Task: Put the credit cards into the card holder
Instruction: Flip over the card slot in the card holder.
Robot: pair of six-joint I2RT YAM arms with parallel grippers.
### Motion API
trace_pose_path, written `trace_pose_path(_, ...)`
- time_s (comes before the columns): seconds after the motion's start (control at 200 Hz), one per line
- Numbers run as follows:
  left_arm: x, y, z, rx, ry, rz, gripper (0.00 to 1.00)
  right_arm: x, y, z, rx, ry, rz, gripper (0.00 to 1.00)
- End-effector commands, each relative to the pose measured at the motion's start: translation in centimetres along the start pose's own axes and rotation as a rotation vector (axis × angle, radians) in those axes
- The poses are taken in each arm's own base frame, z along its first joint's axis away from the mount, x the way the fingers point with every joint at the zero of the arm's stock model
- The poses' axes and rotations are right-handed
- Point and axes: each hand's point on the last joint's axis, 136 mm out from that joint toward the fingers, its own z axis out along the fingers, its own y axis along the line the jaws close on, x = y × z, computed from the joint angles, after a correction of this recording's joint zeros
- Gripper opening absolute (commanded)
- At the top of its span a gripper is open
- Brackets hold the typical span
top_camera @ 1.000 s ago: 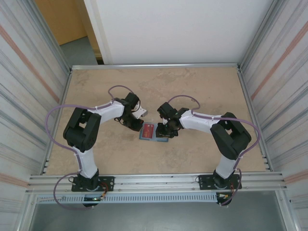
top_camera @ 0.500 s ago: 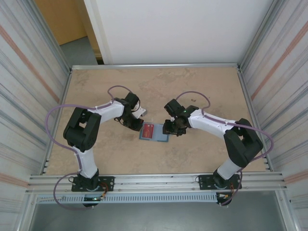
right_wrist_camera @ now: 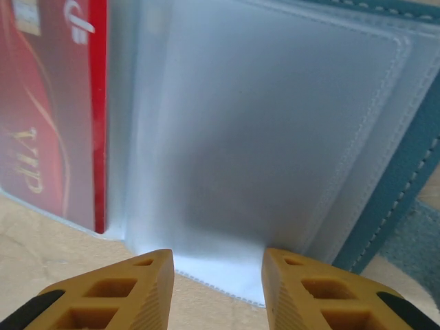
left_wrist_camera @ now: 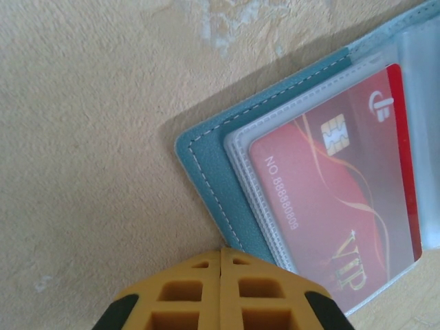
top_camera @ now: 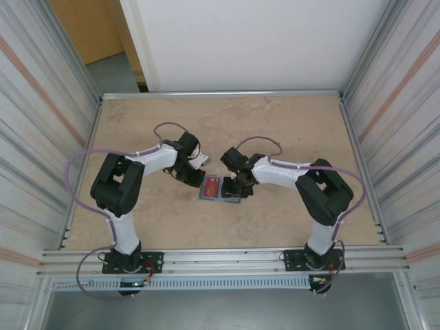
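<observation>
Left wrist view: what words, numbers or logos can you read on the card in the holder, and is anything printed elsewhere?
"NO 88888089": white print along the red credit card; the last digits are uncertain.
"VIP": gold lettering at one end of the same card.
White logo above the chip: a curved symbol, not readable as letters.
Teal card holder: no text visible.

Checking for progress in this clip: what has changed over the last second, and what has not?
The right arm swung outward, pulling the right gripper a little off the card holder, then came back. It now hovers open over the clear pocket, holding nothing. Nothing was grasped or released. The left gripper stayed shut at the holder's edge; the holder and the red card in it did not move.
</observation>
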Motion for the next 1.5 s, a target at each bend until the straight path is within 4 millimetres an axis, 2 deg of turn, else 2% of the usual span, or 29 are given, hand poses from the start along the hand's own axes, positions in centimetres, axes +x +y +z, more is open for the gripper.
trace_pose_path(0.0, 0.9, -1.2, 1.6, 0.064, 0.035, -0.002, 0.01, -0.3, 0.3, 0.7, -0.001, 0.012, 0.019, 0.39)
trace_pose_path(0.236, 0.8, -1.3, 1.7, 0.067, 0.038, -0.007, 0.01, -1.3, 1.8, 1.7, -0.047, 0.016, 0.009, 0.39)
trace_pose_path(0.476, 0.8, -1.4, 1.6, 0.073, 0.032, -0.008, 0.00, -2.3, 4.2, 1.3, -0.140, 0.001, -0.014, 0.39)
trace_pose_path(0.672, 0.6, -1.6, 1.2, 0.077, 0.022, -0.013, 0.00, -2.6, 5.1, 1.6, -0.180, 0.012, -0.019, 0.38)
trace_pose_path(0.842, 0.2, -2.0, 0.5, 0.109, 0.001, -0.025, 0.00, -2.8, 6.6, 1.4, -0.257, 0.017, -0.033, 0.39)
trace_pose_path(1.042, 0.1, -0.9, 0.0, 0.111, -0.013, -0.073, 0.00, -2.9, 8.0, 1.3, -0.320, 0.034, -0.046, 0.39)
trace_pose_path(1.293, -0.7, -0.9, -1.8, 0.135, -0.058, -0.081, 0.02, -2.9, 8.7, 1.8, -0.353, 0.064, -0.054, 0.38)
trace_pose_path(1.498, -0.9, 0.9, -2.7, 0.132, -0.092, -0.134, 0.04, -3.1, 11.0, 1.2, -0.431, 0.086, -0.083, 0.38)
